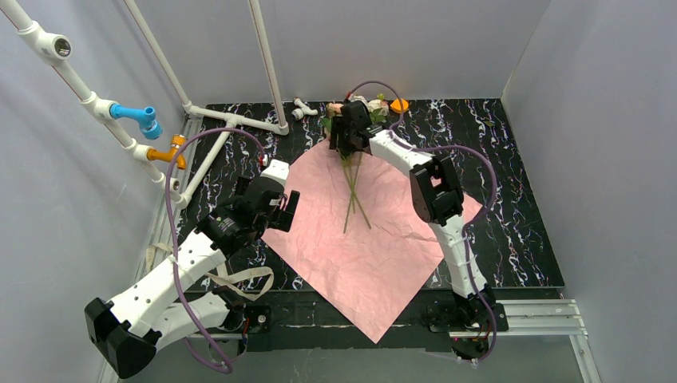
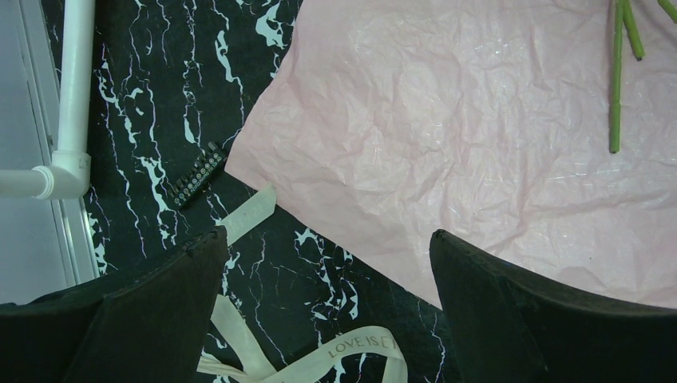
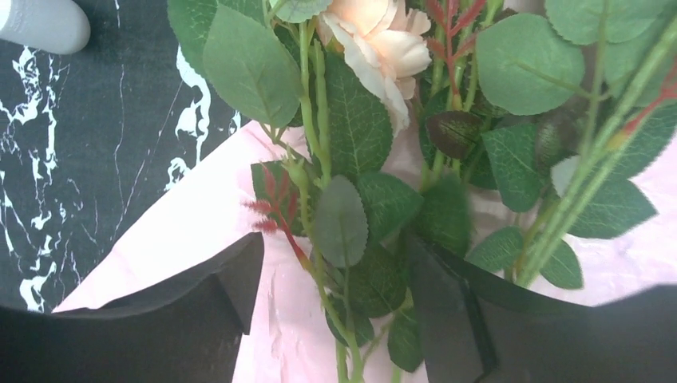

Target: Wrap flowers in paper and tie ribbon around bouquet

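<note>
The paper lies flat and unfolded in the middle of the table, pink face up. The flowers lie on it, blooms at its far corner and stems pointing near. Placing looks done; wrapping and tying are left. The ribbon lies loose near-left, off the paper and untied. The right gripper straddles the leafy stems with its jaws apart, not pinching. The left gripper hovers at the paper's left edge, wide open and empty.

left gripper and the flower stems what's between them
Only bare pink paper, clearest in the top view; the left gripper hovers at its edge, the flower stems lie mid-sheet.
</note>
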{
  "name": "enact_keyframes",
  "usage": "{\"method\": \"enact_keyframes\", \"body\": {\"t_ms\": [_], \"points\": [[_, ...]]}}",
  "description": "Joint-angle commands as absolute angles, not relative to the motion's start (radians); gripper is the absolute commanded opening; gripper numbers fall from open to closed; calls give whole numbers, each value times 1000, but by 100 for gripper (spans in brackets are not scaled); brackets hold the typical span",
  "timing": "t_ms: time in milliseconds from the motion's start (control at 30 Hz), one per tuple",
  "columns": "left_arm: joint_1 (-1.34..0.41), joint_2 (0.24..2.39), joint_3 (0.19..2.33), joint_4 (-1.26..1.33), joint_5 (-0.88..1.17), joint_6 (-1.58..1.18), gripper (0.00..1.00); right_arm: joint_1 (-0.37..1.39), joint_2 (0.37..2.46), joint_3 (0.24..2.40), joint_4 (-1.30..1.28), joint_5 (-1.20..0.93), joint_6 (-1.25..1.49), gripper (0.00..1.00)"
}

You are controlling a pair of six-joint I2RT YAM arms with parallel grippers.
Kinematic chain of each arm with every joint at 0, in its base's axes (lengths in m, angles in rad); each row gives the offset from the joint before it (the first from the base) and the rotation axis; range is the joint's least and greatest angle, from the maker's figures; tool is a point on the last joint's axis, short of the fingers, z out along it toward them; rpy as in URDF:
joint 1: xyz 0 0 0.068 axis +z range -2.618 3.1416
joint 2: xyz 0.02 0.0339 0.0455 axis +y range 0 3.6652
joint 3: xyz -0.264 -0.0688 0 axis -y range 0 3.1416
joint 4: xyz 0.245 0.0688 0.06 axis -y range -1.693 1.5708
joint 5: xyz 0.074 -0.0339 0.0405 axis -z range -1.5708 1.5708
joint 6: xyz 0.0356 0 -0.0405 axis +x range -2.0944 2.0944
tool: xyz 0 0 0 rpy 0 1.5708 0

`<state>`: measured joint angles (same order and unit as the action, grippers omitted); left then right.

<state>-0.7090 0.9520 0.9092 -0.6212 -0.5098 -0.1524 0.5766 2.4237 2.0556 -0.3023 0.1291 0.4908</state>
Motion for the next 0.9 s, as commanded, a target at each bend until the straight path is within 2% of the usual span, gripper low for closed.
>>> {"method": "enact_keyframes", "body": {"t_ms": [0,100,300,633,733,867], "points": [[-706,949,902,-615,-517,-147,98,576,2259,2095,-359,153,445,77],[-706,960,903,-615,-487,-148,98,575,2123,1951,-381,164,462,81],[-707,1009,920,-622,-383,-162,98,575,1765,1461,-360,161,631,91],[-710,1071,942,-640,-276,-185,98,579,1275,780,-522,97,892,88],[-710,1084,951,-643,-274,-189,98,579,1159,677,-554,96,914,88],[-710,1082,951,-643,-289,-185,98,580,1111,638,-619,69,877,87]]}}
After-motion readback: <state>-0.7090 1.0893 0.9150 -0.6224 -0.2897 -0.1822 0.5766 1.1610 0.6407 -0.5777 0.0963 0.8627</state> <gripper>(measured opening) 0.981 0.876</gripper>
